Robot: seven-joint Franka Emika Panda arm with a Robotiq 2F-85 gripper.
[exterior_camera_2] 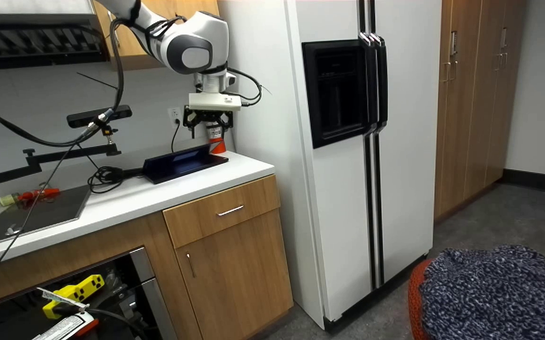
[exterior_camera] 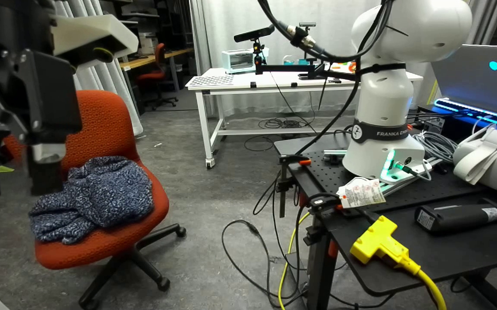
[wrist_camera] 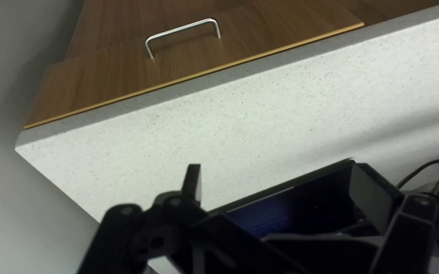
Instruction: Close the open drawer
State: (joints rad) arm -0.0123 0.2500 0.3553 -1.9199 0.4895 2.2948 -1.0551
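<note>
The drawer (exterior_camera_2: 197, 222) shows a brown wooden front with a silver bar handle, under the white counter in an exterior view. Its front looks flush with the cabinet, and its white inner walls are hidden. In the wrist view the drawer (wrist_camera: 101, 76) is at the top, with a thin tan edge along the counter's lip. My gripper (exterior_camera_2: 208, 132) is above the counter near the fridge, higher than the drawer and apart from it. In the wrist view my gripper (wrist_camera: 282, 186) has its fingers spread with nothing held. It also shows large at the left of an exterior view (exterior_camera: 16, 176).
A dark open folding device (exterior_camera_2: 183, 165) lies on the counter (exterior_camera_2: 249, 166) below the gripper. An orange and white container (exterior_camera_2: 217, 144) stands behind the gripper. The fridge (exterior_camera_2: 272, 141) borders the counter. An orange chair (exterior_camera: 102, 125) holds a dark knit cloth. A cooktop (exterior_camera_2: 60, 208) is at the left.
</note>
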